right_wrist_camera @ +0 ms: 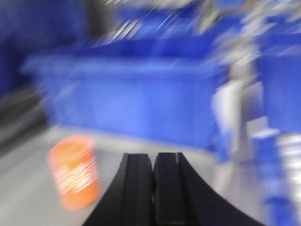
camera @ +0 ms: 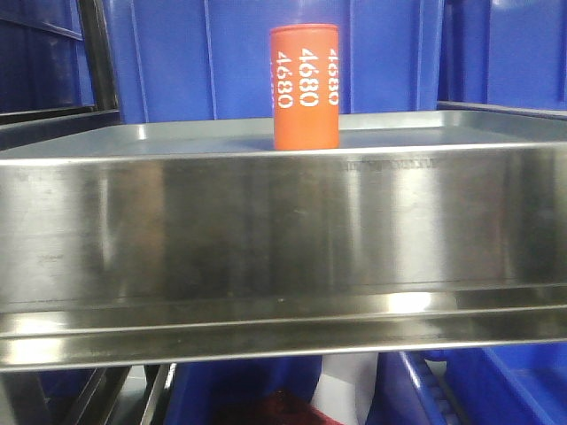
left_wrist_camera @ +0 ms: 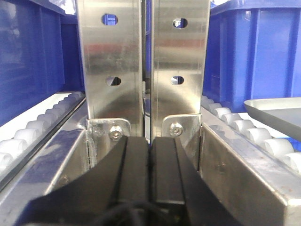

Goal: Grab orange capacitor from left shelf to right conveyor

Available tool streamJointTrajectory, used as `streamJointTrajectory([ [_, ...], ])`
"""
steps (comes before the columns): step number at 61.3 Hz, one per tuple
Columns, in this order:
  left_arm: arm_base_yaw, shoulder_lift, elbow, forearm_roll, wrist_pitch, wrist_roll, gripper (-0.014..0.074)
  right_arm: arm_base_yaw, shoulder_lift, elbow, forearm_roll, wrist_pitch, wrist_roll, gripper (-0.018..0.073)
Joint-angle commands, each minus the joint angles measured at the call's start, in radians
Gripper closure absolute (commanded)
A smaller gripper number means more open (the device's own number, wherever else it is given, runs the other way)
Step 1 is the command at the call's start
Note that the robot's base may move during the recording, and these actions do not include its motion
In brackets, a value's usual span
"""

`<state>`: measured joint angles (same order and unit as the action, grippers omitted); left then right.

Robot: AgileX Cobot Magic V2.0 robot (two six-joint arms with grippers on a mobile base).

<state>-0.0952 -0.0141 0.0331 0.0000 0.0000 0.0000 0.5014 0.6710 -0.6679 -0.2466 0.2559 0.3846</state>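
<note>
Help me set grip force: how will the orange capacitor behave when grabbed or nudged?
The orange capacitor looks rigid, unlikely to deform. Its smooth round side may slip. Standing taller than wide on the glossy left shelf, it could tip, then roll.

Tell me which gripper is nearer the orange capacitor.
Right. The right gripper has the orange capacitor close by, ahead-left of its shut jaws. The left gripper faces steel uprights between roller tracks, with no capacitor in view.

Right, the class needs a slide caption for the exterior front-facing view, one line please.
Orange capacitor marked 4680 stands upright on the stainless-steel left shelf, with blue bins behind.
</note>
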Motion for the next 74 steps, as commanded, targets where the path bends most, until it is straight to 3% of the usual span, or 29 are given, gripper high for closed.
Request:
streamJointTrajectory([
  [1,-0.003,0.010,-0.008,-0.005,-0.090,0.000,0.0701,0.069,0.117,-0.054,-0.033,-0.105,-0.001,0.0246],
  [7,-0.003,0.010,-0.008,-0.005,-0.090,0.000,0.0701,0.097,0.221,-0.067,-0.038,-0.172,-0.001,0.0010],
  [11,-0.003,0.010,-0.008,-0.005,-0.090,0.000,0.0701,0.097,0.289,-0.074,-0.038,-0.229,0.000,-0.0079],
  [22,-0.003,0.010,-0.008,-0.005,-0.090,0.000,0.0701,0.111,0.429,-0.097,-0.036,-0.369,0.001,-0.0066],
  [45,-0.003,0.010,-0.008,-0.005,-0.090,0.000,0.0701,0.140,0.593,-0.127,-0.036,-0.452,0.001,-0.0066],
  [60,-0.003,0.010,-0.008,-0.005,-0.090,0.000,0.0701,0.139,0.716,-0.128,-0.030,-0.594,0.001,-0.0061],
  [64,-0.003,0.010,-0.008,-0.005,-0.090,0.000,0.0701,0.136,0.737,-0.129,-0.025,-0.597,0.001,-0.0027],
  [68,-0.003,0.010,-0.008,-0.005,-0.090,0.000,0.0701,0.125,0.755,-0.129,-0.021,-0.598,0.001,0.0087],
  [73,-0.003,0.010,-0.008,0.000,-0.090,0.000,0.0701,0.115,0.760,-0.129,-0.014,-0.596,0.001,0.0365],
  [74,-0.003,0.010,-0.008,-0.005,-0.090,0.000,0.0701,0.114,0.760,-0.129,-0.014,-0.596,0.001,0.0456],
])
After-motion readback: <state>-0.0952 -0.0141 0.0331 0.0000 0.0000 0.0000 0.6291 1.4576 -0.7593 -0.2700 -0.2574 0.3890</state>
